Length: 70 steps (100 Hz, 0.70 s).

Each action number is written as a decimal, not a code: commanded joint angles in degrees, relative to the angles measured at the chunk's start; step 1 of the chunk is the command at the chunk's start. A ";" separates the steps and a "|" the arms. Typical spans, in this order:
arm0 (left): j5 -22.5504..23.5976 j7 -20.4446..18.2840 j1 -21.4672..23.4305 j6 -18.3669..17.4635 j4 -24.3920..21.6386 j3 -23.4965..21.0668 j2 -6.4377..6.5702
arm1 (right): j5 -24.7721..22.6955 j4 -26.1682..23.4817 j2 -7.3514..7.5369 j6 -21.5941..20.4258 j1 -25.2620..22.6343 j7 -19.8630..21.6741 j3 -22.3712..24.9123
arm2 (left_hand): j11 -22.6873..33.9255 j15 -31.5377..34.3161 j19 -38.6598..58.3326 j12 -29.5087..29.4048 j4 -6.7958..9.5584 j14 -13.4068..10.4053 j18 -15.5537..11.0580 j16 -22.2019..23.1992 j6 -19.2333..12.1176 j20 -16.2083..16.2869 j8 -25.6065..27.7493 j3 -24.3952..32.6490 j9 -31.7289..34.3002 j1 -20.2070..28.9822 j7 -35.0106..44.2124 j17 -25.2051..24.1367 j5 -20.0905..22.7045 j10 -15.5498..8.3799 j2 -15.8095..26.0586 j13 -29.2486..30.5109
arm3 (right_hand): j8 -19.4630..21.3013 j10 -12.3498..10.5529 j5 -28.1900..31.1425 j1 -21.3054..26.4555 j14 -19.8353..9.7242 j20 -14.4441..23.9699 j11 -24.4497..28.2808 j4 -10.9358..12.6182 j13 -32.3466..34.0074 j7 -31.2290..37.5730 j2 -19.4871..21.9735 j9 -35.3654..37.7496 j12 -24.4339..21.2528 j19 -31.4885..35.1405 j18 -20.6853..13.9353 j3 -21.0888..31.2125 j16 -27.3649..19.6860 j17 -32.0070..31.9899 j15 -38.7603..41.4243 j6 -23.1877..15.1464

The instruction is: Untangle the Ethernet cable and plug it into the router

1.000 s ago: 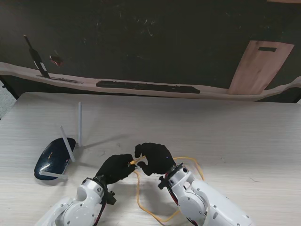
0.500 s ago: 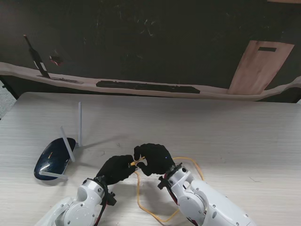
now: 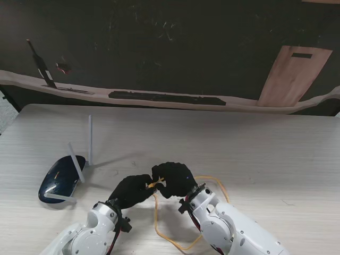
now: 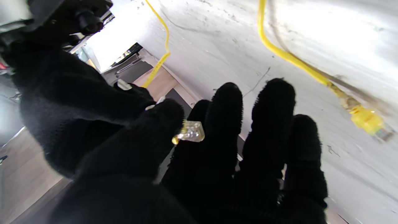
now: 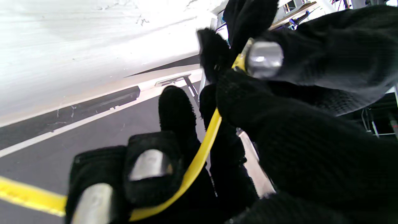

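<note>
ethernet cable (image 3: 159, 215), yellow, lies looped on the white table (image 3: 255, 154) close to me, between the two arms. going left to right: the dark blue router (image 3: 61, 178) sits at the left with white antennas (image 3: 90, 139) standing up; the left hand (image 3: 132, 190), in a black glove, pinches a clear plug (image 4: 191, 132) between thumb and fingers; touching it, the right hand (image 3: 172, 179) is closed around the cable just behind that plug. the cable's other yellow-booted plug (image 4: 367, 119) rests on the table, seen from the left wrist.
</note>
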 commanded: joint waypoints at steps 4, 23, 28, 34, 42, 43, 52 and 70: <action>0.22 -2.79 0.75 -1.68 -0.48 -1.20 0.43 | 4.47 -1.86 -0.61 1.96 -2.04 2.36 1.08 | -3.81 -5.39 -4.69 1.12 3.65 1.86 -3.90 1.42 -2.22 -1.80 2.20 8.05 -8.67 -8.71 -6.16 -6.01 -6.09 -2.25 -1.42 -7.38 | 3.11 8.73 1.08 2.48 -1.52 2.09 8.37 0.29 -0.33 3.04 2.73 5.22 2.39 13.65 -17.88 1.78 1.66 2.07 5.68 1.44; 3.40 -5.04 2.04 -4.58 -1.11 -4.24 1.29 | 12.58 -5.41 -1.65 8.69 -4.67 5.74 3.43 | -16.21 -17.87 -14.09 -3.69 4.22 -2.09 -5.18 0.72 -3.98 -7.08 0.13 10.53 -24.56 -11.93 -14.12 -13.74 -15.76 -2.57 -5.04 -20.96 | 4.90 11.74 0.10 3.99 -3.54 5.28 10.86 0.65 -0.28 3.14 3.86 4.95 6.04 13.65 -18.75 1.28 3.92 2.37 10.44 4.67; 3.45 -4.68 2.32 -5.47 -1.05 -4.93 1.23 | 14.50 -6.08 -1.96 10.11 -5.10 6.15 3.97 | -18.19 -19.66 -15.64 -4.70 4.33 -2.53 -5.41 0.61 -4.49 -8.03 -0.27 10.53 -27.25 -11.17 -14.89 -15.00 -16.21 -2.30 -5.04 -23.15 | 5.05 12.21 0.12 4.35 -3.47 5.74 11.09 0.73 -0.30 3.08 3.91 5.01 6.41 13.65 -18.57 1.17 4.16 2.38 10.86 5.29; 4.06 -2.87 2.48 -6.21 -0.74 -5.25 0.95 | 16.01 -6.65 -2.15 11.25 -5.45 6.61 4.54 | -19.68 -20.56 -16.37 -5.44 4.44 -2.81 -5.36 0.50 -4.91 -8.44 -0.30 10.70 -29.40 -10.47 -14.86 -15.71 -15.99 -1.83 -4.85 -24.40 | 5.26 12.53 0.26 4.58 -3.51 6.41 11.29 0.77 -0.33 3.00 4.00 5.13 6.89 13.65 -18.38 1.00 4.42 2.41 11.24 5.52; 5.36 0.87 2.27 -7.27 0.12 -5.00 0.44 | 17.79 -7.38 -2.27 12.19 -5.90 7.38 5.19 | -19.86 -20.52 -16.28 -5.84 4.45 -2.94 -5.10 0.65 -5.76 -8.54 0.23 10.76 -28.41 -9.68 -13.57 -15.33 -14.10 -1.53 -4.09 -23.59 | 5.32 12.57 0.29 4.54 -3.55 6.58 11.49 0.76 -0.30 2.96 4.13 5.40 7.10 13.65 -18.37 0.93 4.52 2.42 11.40 5.50; 5.44 1.20 2.22 -7.40 0.22 -4.94 0.38 | 18.01 -7.47 -2.29 12.28 -5.95 7.48 5.25 | -19.87 -20.52 -16.02 -5.98 4.35 -2.94 -4.95 0.69 -5.79 -8.48 0.51 10.41 -27.91 -9.42 -13.04 -15.21 -13.86 -1.48 -3.85 -23.30 | 5.32 12.58 0.29 4.54 -3.56 6.61 11.54 0.75 -0.30 2.96 4.18 5.45 7.15 13.65 -18.37 0.92 4.55 2.42 11.45 5.50; 5.58 3.16 1.69 -8.51 0.96 -4.21 0.04 | 20.48 -8.34 -2.45 13.06 -6.42 8.47 5.72 | -19.40 -20.11 -15.28 -6.06 4.23 -2.65 -4.62 0.84 -6.11 -8.27 1.11 9.46 -26.00 -8.90 -11.76 -14.56 -12.23 -1.09 -2.66 -21.94 | 5.41 12.69 0.22 4.60 -3.61 6.85 11.91 0.73 -0.31 2.90 4.53 5.65 7.51 13.65 -18.33 0.78 4.69 2.42 11.68 5.62; 6.99 7.70 0.05 -9.97 2.97 -1.77 -0.60 | 24.00 -9.71 -2.61 14.18 -7.09 10.14 5.99 | -17.93 -18.53 -13.29 -5.67 4.17 -2.66 -4.19 0.88 -6.88 -7.43 2.42 9.80 -21.94 -9.53 -9.03 -12.42 -9.35 -1.29 -2.96 -18.39 | 6.56 13.08 -0.45 4.61 -3.92 6.73 13.65 0.83 -0.32 2.87 5.91 5.72 9.31 13.65 -16.67 0.32 5.11 2.20 11.81 6.08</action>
